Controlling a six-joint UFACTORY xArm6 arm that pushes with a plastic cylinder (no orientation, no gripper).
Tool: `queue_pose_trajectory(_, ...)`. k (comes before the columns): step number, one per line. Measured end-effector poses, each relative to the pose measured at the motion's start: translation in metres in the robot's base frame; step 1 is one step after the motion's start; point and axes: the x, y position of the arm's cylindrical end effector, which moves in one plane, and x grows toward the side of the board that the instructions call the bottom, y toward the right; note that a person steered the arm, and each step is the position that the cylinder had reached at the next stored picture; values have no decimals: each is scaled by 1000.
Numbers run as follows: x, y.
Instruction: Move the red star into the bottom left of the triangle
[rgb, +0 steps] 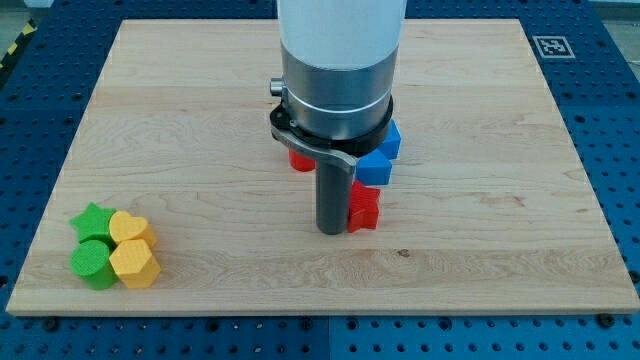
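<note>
Board: a pale wooden board (200, 120) lies on a blue perforated table (610, 130), with a small black-and-white marker (551, 45) past the board's top right corner.
Arm: a thick white and grey cylinder (338, 70) comes down over the middle of the board and ends in a dark rod.
My tip (331, 231): it rests on the board, touching or all but touching the left side of the red star.
Hand state: there is no hand or jaw on this arm, only the rod, so nothing is gripped.
Red star (364, 208): just below the centre of the board, immediately right of the rod.
Blue triangle (375, 167): directly above the red star, its lower edge meeting the star's top.
Blue block (392, 139): above and right of the triangle, shape partly hidden by the arm.
Red block (301, 159): left of the rod, mostly hidden under the arm; shape unclear.
Bottom-left corner of the board: a tight cluster touching one another, green star (92, 221), green cylinder (92, 262), yellow heart (129, 229), yellow hexagon (134, 264).
</note>
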Motion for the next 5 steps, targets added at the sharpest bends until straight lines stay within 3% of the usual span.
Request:
queue_pose_trajectory(2, 45, -3)
queue_pose_trajectory(5, 50, 25)
